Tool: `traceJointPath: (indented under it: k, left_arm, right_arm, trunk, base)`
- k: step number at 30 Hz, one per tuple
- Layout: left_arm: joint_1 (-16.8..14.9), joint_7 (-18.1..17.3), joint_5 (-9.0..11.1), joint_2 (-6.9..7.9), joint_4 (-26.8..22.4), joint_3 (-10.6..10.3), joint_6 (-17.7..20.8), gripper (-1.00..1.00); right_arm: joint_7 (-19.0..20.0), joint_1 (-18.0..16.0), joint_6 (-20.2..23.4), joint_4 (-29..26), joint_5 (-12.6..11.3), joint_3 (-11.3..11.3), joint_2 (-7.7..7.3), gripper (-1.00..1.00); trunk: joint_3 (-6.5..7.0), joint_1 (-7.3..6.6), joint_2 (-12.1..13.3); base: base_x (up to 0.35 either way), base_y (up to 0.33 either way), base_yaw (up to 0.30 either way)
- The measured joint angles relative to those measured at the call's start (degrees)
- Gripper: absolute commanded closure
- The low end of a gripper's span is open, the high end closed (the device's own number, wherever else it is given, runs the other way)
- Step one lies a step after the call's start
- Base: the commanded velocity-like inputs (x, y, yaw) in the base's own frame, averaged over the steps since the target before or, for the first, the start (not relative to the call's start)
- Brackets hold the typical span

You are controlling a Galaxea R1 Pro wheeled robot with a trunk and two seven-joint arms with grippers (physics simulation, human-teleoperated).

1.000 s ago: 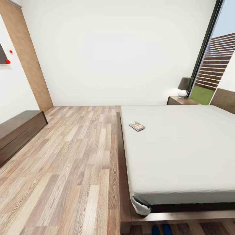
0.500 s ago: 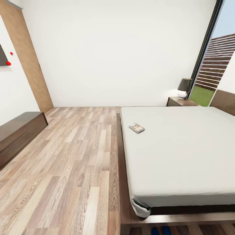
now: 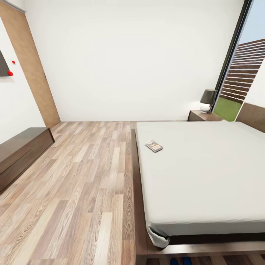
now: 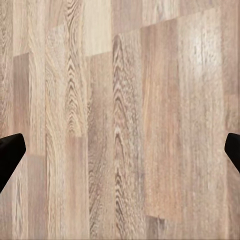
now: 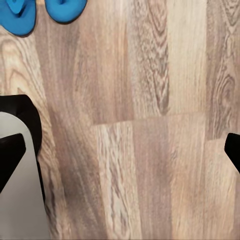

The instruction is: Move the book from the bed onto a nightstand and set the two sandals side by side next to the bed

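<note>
Left hand (image 4: 120, 152), right hand (image 5: 120, 152): black tapered fingertips (image 4: 10, 152).

A home bedroom — a wide bed (image 3: 206, 176), a nightstand (image 3: 203, 116) with a lamp (image 3: 208, 100), wood-plank floor (image 3: 81, 176).

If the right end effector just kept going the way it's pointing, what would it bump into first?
Most likely the bare wood floor. The right end effector is open and aims between its fingertips at planks; the blue sandals lie off to one side.

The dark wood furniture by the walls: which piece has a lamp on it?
The nightstand at the far corner of the bed, by the window, carries the lamp. The long cabinet on the left wall has a bare top.
</note>
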Motion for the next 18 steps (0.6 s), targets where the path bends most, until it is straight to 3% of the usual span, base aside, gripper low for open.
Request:
traceJointPath:
  k: [18]
  left_arm:
    - [0.00, 0.29, -0.30, -0.21, 0.00, -0.40, 0.13, -1.00]
  right_arm:
    - [0.00, 0.00, 0.00, 0.00, -0.01, 0.01, 0.05, -1.00]
  trunk:
    - [3.23, -3.96, 7.22]
  base:
    - [0.000, 0.000, 0.000]
